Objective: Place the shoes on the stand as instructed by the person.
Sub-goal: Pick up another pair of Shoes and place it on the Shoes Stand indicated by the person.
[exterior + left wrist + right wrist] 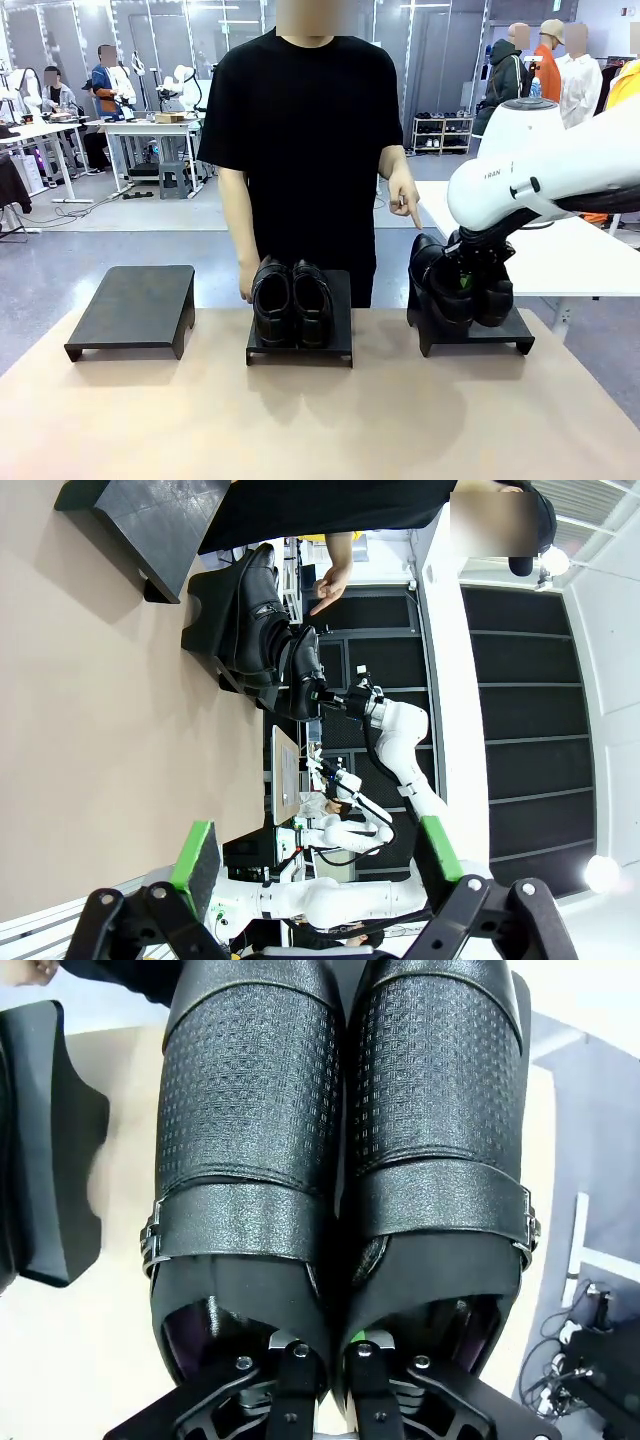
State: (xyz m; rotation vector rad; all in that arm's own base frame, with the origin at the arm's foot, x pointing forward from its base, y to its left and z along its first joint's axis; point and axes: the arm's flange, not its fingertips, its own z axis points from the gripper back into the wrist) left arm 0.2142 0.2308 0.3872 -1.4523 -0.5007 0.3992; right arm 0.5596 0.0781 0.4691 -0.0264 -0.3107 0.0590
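Currently right gripper (325, 1355), fingers pinching the second pair (340, 1140) by the inner walls, sits at right stand (520, 335) where person's hand (403, 197) points. Next: release, retract. Left gripper (315, 855) fingers spread, idle.

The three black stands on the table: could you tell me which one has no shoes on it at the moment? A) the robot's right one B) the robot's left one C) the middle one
B: the left stand is bare, while the middle stand bears a pair of shoes and the right gripper holds a second pair at the right stand.
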